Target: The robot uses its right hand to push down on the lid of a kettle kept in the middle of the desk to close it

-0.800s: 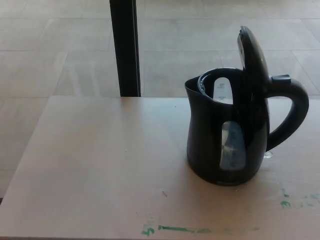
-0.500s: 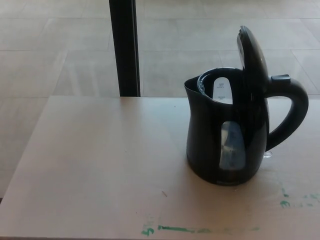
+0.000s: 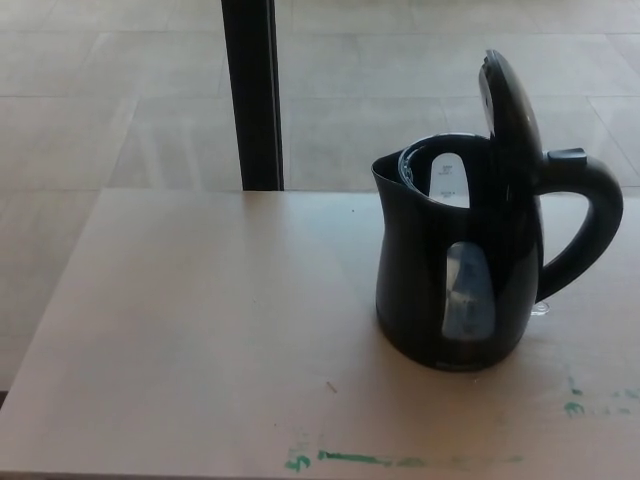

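On the desk, right of centre, the black kettle stands with its lid upright and open; neither robot hand shows, so nothing's been pressed yet.

Neither the left hand nor the right hand is in the head view. No arm, wrist or forearm shows; pose and finger state cannot be assessed.

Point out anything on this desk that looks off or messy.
Green paint-like smears mark the desk along its near edge, with smaller spots to the right. The kettle stands upright with its lid raised, still open. Nothing is spilled or tipped.
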Controlling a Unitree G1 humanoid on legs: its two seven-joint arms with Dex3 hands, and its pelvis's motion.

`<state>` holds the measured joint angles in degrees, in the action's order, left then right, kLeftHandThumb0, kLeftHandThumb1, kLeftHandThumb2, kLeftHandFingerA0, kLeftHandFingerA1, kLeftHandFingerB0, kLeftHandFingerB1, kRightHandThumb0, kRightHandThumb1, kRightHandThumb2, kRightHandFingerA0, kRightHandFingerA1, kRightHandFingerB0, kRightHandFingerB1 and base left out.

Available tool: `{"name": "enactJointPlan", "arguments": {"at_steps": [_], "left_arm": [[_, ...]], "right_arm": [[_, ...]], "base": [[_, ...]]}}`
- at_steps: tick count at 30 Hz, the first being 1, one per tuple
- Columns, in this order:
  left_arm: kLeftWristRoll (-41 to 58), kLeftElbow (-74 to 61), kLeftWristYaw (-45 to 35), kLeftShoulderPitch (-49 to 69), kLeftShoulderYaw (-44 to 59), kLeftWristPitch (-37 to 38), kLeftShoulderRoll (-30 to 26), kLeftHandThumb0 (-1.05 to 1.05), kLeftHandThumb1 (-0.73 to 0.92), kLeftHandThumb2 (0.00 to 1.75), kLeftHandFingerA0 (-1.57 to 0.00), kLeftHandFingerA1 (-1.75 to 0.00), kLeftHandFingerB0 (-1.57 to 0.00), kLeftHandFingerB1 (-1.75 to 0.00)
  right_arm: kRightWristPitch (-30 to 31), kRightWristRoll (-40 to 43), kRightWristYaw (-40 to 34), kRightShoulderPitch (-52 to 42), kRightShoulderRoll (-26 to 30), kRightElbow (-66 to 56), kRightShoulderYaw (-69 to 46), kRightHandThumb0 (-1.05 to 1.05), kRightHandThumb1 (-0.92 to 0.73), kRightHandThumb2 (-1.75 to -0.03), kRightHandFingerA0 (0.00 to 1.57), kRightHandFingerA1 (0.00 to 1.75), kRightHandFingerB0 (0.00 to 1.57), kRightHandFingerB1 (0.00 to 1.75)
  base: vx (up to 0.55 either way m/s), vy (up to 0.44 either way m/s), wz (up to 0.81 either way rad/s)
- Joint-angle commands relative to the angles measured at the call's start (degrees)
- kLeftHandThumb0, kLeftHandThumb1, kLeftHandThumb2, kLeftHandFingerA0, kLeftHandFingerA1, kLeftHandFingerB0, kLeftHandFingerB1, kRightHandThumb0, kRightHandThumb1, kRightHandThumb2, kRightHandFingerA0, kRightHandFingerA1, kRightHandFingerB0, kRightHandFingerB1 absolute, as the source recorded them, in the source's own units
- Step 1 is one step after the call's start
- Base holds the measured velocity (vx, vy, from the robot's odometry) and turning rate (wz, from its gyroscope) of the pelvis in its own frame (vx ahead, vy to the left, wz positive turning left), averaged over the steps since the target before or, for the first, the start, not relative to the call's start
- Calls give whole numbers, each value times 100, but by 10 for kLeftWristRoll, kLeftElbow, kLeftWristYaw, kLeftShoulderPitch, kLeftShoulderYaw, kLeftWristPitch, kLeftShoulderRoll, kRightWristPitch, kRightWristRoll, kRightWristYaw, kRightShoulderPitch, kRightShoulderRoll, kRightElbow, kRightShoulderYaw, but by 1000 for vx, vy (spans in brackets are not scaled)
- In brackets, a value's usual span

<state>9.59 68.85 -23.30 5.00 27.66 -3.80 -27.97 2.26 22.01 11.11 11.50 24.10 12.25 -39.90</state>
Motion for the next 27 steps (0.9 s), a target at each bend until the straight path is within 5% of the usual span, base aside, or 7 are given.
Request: {"name": "enactJointPlan", "arguments": {"at_steps": [1, 10, 11, 14, 15, 16, 27], "left_arm": [[19, 6, -36, -1, 2, -8, -24, -67, 65, 60, -53, -53, -31, -34], [26, 10, -35, -2, 4, -12, -21, -71, 54, 90, -49, -64, -25, -48], [29, 7, -35, -1, 5, -13, -21, -64, 65, 60, -54, -59, -32, -37], [35, 8, -24, -1, 9, -21, -20, -70, 53, 89, -55, -65, -33, -49], [32, 11, -28, -1, 6, -15, -21, -66, 64, 59, -61, -58, -35, -35], [33, 11, -37, 2, 5, -12, -23, -65, 65, 60, -53, -54, -31, -35], [30, 21, -30, 1, -5, -10, -29, -77, 55, 87, -49, -58, -27, -45]], "right_arm": [[94, 10, 18, 76, 69, -90, 72, -81, -82, -65, 19, 42, 16, 29], [62, -82, 67, 214, 129, -33, 244, -79, -79, -65, 27, 37, 20, 27], [62, -88, 66, 222, 129, -30, 256, -82, -78, -64, 30, 35, 22, 28], [66, -87, 77, 251, 119, -20, 289, -87, -76, -64, 28, 36, 22, 28], [75, -94, 84, 266, 114, -22, 313, -88, -76, -64, 27, 35, 21, 28], [54, -120, 99, 277, 120, -15, 342, -87, -63, -102, 16, 49, 9, 40], [47, -218, 100, 337, 99, 16, 474, -86, -78, -65, 24, 41, 21, 29]], "base": [[0, 0, 0], [0, 0, 0], [0, 0, 0], [0, 0, 0], [0, 0, 0], [0, 0, 0], [0, 0, 0]]}}
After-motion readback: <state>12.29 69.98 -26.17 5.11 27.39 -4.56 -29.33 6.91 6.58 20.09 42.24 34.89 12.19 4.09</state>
